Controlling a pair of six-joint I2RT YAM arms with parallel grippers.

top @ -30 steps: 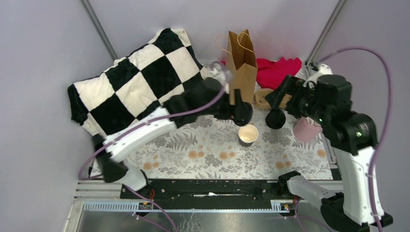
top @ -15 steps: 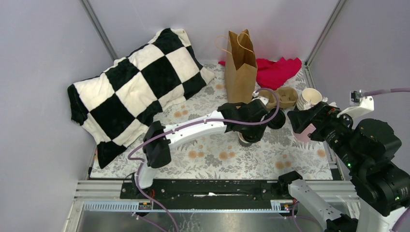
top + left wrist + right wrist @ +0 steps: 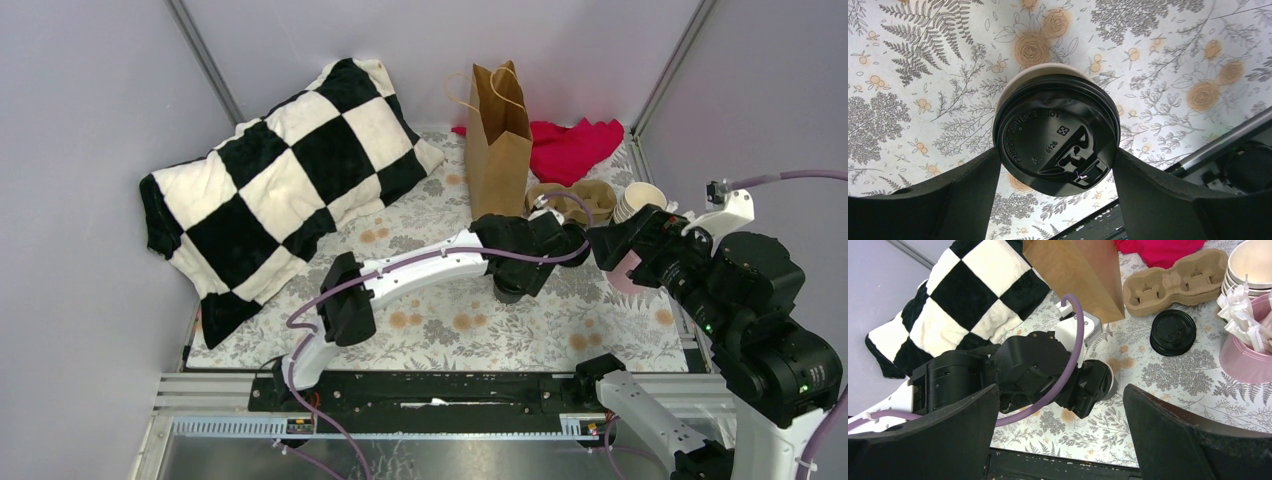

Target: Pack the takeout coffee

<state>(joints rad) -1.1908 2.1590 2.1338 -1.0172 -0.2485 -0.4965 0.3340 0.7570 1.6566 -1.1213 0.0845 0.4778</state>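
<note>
Left wrist view: the left hand (image 3: 1055, 157) pinches a black lid (image 3: 1048, 125) over the coffee cup (image 3: 1045, 71) on the tabletop (image 3: 1173, 60) (lidding, I judge); right hand (image 3: 1060, 392) spread, empty; packing into the paper bag (image 3: 498, 130) remains.

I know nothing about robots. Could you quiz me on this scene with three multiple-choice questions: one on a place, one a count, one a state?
1. Where does the loose black lid lie? A on the pillow; B beside the cardboard carrier; C inside the bag.
2. How many black lids show? A one; B two; C four.
3. How is the right gripper? A open, empty; B clamped on the bag; C holding a cup.
Answers: B, the right wrist view shows it by the carrier; B, the second lid sits between the left gripper fingers; A, its jaws stand apart around nothing.
</note>
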